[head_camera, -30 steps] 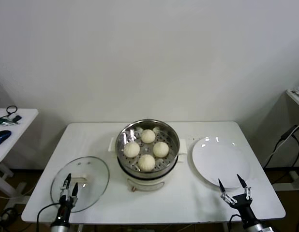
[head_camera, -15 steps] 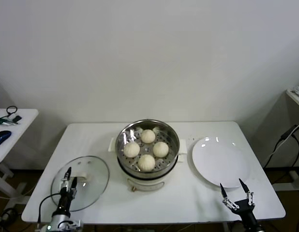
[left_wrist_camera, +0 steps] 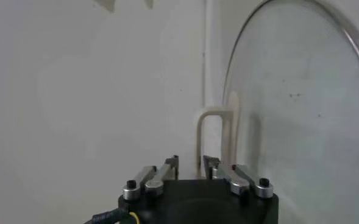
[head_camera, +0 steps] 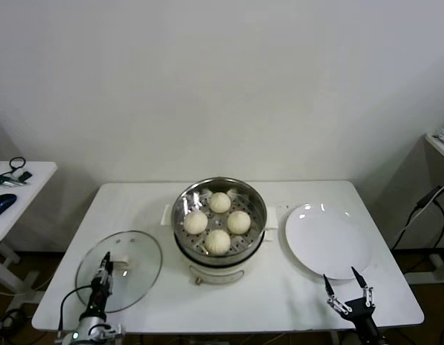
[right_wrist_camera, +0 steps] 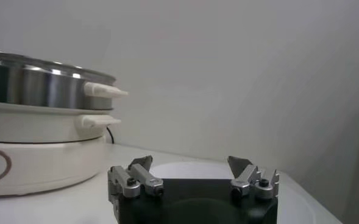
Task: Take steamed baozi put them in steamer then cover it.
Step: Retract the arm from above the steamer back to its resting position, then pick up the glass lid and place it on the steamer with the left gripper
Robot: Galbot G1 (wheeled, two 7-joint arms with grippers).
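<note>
Four cream-white baozi (head_camera: pixel 218 242) lie on the perforated tray inside the open steel steamer (head_camera: pixel 258 215) at the table's middle. The glass cover (head_camera: pixel 139 251) lies flat on the table to the steamer's left, with its cream handle (head_camera: pixel 121 264) at its centre. My left gripper (head_camera: pixel 105 277) hangs low over the near part of the cover, right at the handle's left end. Its jaws stand a narrow gap apart and hold nothing (left_wrist_camera: pixel 191 161). My right gripper (head_camera: pixel 345 289) is wide open and empty near the table's front right (right_wrist_camera: pixel 190 161).
An empty flat white plate (head_camera: pixel 326 241) lies to the right of the steamer, just beyond my right gripper. The steamer's side handle (right_wrist_camera: pixel 106 91) and white base (right_wrist_camera: pixel 39 164) show in the right wrist view. A side table (head_camera: pixel 17 194) stands at the far left.
The left gripper has sunk lower toward the cover's handle. The left gripper's fingers stand closer together than a second ago. Baozi, cover and plate have not moved.
</note>
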